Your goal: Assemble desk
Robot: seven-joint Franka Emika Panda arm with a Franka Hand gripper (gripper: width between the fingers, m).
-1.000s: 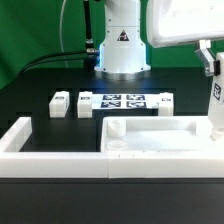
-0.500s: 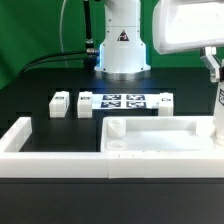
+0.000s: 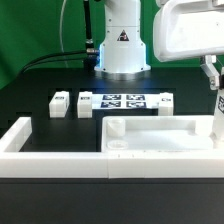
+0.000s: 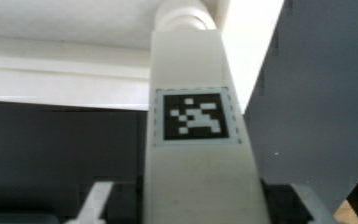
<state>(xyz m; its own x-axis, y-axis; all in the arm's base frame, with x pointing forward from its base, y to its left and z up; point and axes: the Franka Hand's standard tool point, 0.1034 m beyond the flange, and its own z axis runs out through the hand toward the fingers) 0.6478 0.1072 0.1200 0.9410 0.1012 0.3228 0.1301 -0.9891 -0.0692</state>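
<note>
The white desk tabletop (image 3: 160, 135) lies rim up at the front of the table. My gripper (image 3: 213, 82) is shut on a white square leg post (image 3: 217, 118) and holds it upright at the tabletop's corner on the exterior view's right. In the wrist view the tagged leg post (image 4: 197, 110) fills the middle between my fingers (image 4: 101, 200), with the gripper (image 4: 197, 208) closed on it and the tabletop (image 4: 60, 60) beyond. Whether the post's lower end touches the tabletop is hidden. Two more leg posts (image 3: 60, 104) (image 3: 85, 104) lie behind on the exterior view's left.
The marker board (image 3: 125, 101) lies in front of the robot base (image 3: 122, 45). A long low white border wall (image 3: 40, 150) runs along the front and turns back on the exterior view's left, right against the tabletop.
My gripper has come down a little and shifted slightly toward the exterior view's right with the leg post in it. The tabletop and the other posts have not moved.
</note>
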